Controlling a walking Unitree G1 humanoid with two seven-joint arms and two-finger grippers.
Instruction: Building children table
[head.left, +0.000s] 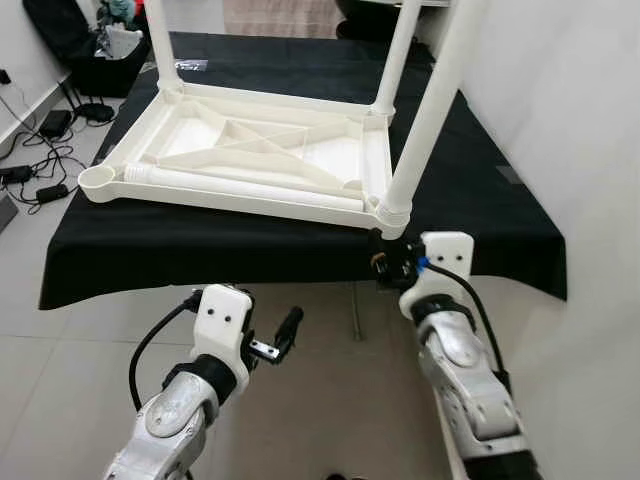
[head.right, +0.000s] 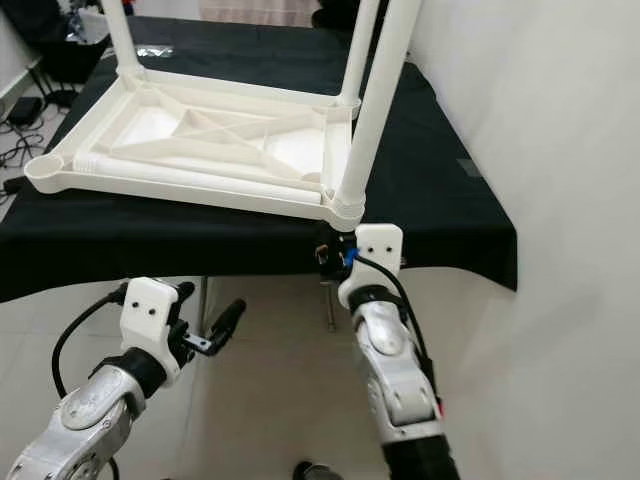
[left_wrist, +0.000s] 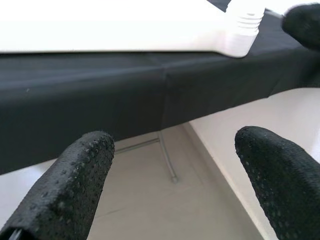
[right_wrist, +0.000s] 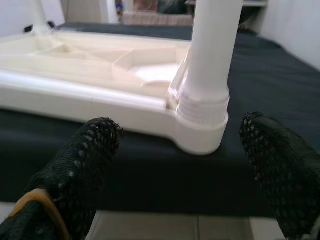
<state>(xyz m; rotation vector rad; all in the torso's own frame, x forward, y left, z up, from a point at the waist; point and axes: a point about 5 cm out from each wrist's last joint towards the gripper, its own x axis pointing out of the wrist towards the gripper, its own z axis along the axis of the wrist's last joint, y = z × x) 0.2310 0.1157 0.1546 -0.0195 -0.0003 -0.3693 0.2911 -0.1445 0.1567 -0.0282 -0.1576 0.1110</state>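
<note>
A white plastic children's table (head.left: 250, 150) lies upside down on a table covered in black cloth (head.left: 200, 245). Three legs stand screwed into its corners; the near-right leg (head.left: 430, 110) rises beside my right arm. The near-left corner socket (head.left: 97, 180) is empty. A loose leg (head.left: 230, 180) lies inside the frame along its front edge. My right gripper (head.left: 385, 262) is open just in front of the near-right corner (right_wrist: 202, 130), its fingers (right_wrist: 82, 160) wide apart and short of the leg. My left gripper (head.left: 280, 340) hangs open below the cloth's front edge, holding nothing.
A white wall (head.left: 580, 120) stands close on the right. Cables and power adapters (head.left: 40, 160) lie on the tiled floor at the left, with a black bag (head.left: 85, 45) behind them. A metal support leg (head.left: 356, 310) shows under the cloth.
</note>
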